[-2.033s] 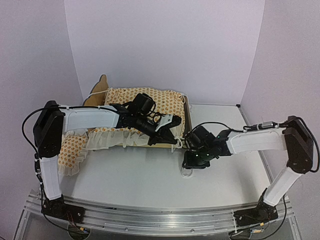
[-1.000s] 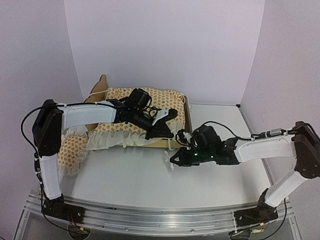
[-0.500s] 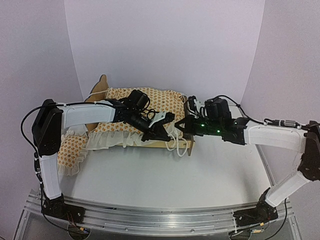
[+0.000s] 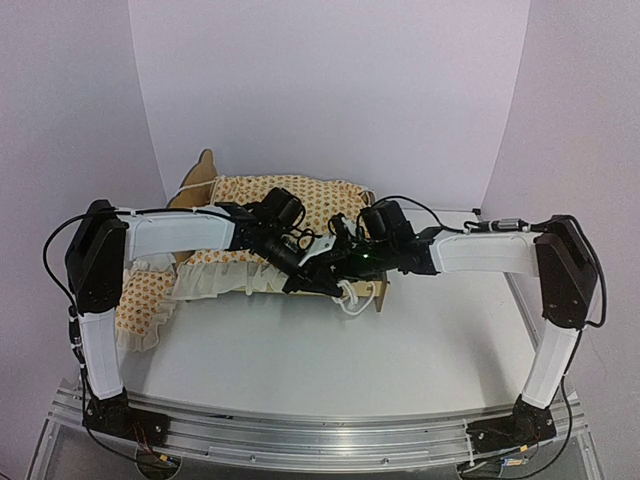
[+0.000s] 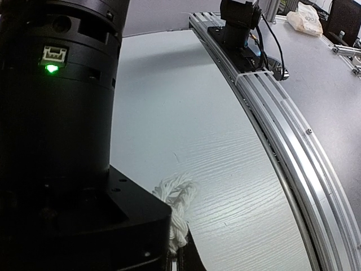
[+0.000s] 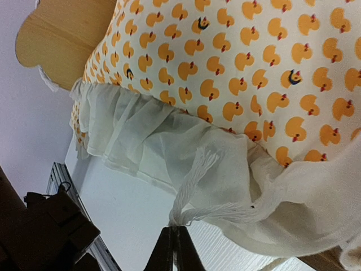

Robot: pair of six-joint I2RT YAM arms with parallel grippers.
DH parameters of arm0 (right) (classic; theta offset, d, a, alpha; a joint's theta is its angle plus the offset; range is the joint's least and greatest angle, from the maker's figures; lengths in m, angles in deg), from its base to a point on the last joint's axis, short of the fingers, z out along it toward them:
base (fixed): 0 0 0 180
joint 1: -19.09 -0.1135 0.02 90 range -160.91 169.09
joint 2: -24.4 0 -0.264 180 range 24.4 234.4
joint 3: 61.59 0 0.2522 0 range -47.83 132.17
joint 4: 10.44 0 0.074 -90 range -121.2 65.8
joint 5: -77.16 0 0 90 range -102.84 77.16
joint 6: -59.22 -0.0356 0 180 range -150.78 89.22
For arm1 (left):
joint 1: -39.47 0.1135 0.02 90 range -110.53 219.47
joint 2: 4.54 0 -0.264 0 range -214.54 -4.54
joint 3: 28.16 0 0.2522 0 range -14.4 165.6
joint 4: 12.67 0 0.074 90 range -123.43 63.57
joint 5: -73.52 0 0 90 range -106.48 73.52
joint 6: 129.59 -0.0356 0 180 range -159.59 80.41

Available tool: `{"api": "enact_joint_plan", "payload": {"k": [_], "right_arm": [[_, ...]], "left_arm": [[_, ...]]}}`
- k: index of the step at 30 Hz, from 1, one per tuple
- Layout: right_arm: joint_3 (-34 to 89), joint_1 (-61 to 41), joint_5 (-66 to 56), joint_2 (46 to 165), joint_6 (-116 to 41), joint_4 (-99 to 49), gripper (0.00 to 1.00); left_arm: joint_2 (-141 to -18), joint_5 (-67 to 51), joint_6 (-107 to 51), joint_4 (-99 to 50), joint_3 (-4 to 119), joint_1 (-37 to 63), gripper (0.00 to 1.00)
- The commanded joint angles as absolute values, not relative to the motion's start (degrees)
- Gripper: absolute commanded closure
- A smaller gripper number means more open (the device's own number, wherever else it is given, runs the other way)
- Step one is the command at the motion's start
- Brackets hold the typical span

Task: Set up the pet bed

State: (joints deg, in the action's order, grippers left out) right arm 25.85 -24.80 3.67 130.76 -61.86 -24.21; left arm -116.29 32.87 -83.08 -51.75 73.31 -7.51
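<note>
The pet bed (image 4: 379, 290) of light wood stands at the back left, its scalloped headboard (image 4: 205, 168) to the left. Cream orange-print bedding (image 4: 310, 205) with a white ruffle (image 4: 230, 275) lies over it. Both grippers meet at the bed's near right corner. My left gripper (image 4: 322, 280) is shut on a white cord (image 5: 179, 210). My right gripper (image 6: 174, 234) is shut on a frayed white cord end (image 6: 194, 180) that runs out of the ruffle (image 6: 141, 135). In the right wrist view the duck-print bedding (image 6: 254, 68) and the headboard (image 6: 62, 34) fill the top.
A second orange-print ruffled piece (image 4: 145, 295) hangs off the bed's left end behind my left arm. Loose white cord (image 4: 352, 298) dangles at the bed's near right corner. The right arm's black wrist (image 5: 56, 113) blocks much of the left wrist view. An aluminium rail (image 4: 320, 440) edges the table.
My right arm has swung from the table in front of the bed up to its near right corner, carrying the cord with it. The left arm has barely shifted.
</note>
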Motion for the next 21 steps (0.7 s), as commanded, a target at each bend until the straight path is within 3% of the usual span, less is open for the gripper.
{"api": "enact_joint_plan", "payload": {"k": [1, 4, 9, 21], "right_arm": [[31.04, -27.51, 8.35, 134.39, -58.61, -33.09, 0.85], [30.21, -27.5, 7.64, 133.04, -58.1, -35.38, 0.68], [29.44, -27.2, 2.48, 128.56, -57.46, -38.2, 0.54], [27.06, -23.65, -8.0, 115.45, -59.58, -45.71, 0.43]], "left_arm": [[-113.35, 35.62, -81.95, -49.16, 73.34, -8.01, 1.0], [-113.33, 35.4, -81.09, -48.78, 72.98, -8.02, 1.0], [-113.55, 35.51, -77.8, -47.25, 72.69, -7.94, 1.0], [-114.86, 38.65, -73.54, -44.93, 74.99, -8.75, 1.0]]}}
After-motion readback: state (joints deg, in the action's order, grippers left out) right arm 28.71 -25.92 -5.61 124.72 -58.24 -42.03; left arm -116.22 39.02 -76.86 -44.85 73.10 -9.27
